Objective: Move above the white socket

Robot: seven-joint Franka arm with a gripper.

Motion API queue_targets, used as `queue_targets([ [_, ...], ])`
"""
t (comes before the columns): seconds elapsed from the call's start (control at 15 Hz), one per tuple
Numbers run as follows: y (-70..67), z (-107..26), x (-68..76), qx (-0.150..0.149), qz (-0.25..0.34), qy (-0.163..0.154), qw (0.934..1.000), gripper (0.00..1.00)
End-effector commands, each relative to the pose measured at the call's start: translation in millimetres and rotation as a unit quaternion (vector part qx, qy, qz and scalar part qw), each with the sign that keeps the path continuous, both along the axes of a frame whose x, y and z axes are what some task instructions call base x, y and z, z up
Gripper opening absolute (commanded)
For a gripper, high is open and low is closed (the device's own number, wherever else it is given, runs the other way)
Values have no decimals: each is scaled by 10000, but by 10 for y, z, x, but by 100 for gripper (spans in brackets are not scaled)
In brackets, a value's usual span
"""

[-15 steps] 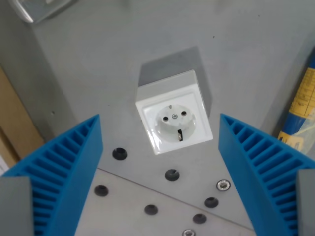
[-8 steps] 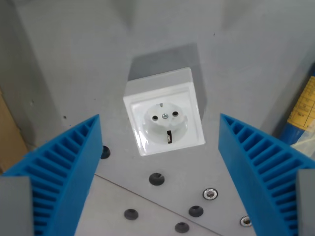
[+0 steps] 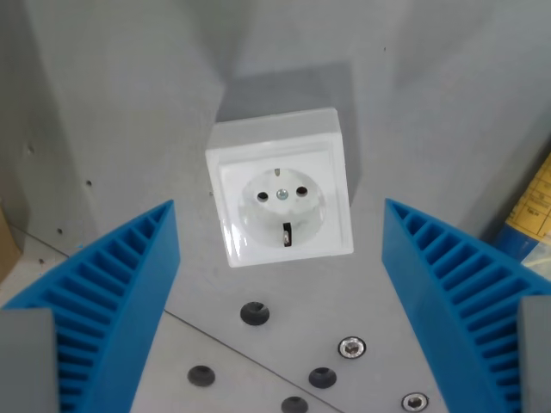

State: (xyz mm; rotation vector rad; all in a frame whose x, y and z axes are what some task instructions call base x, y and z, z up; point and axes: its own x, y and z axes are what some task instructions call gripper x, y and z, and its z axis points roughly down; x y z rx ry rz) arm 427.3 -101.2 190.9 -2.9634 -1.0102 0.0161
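A white square socket [image 3: 280,198] with a round recessed face and two pin holes stands on the grey table [image 3: 129,129], in the middle of the wrist view. My gripper [image 3: 280,335] is open and holds nothing. One blue ribbed finger [image 3: 112,301] shows at the wrist view's left and the other finger [image 3: 456,301] at its right. The socket lies between and ahead of the fingertips, apart from both.
A grey metal plate [image 3: 362,292] with several dark holes and screws lies just below the socket. A yellow and blue object [image 3: 534,206] sits at the right edge. A brown strip [image 3: 7,249] shows at the far left edge.
The camera has moved, so the socket now sits larger and more central in the view. The plate's holes have slid toward the bottom, and the yellow object has slipped farther toward the right edge.
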Motion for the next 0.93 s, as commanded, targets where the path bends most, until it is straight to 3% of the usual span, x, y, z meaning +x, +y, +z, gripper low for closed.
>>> queue_targets([
  [0.07, -64, -97, -71, 362, 603, -637, 9955, 100],
  [0.93, -122, -207, -151, 436, 553, -678, 9952, 100],
])
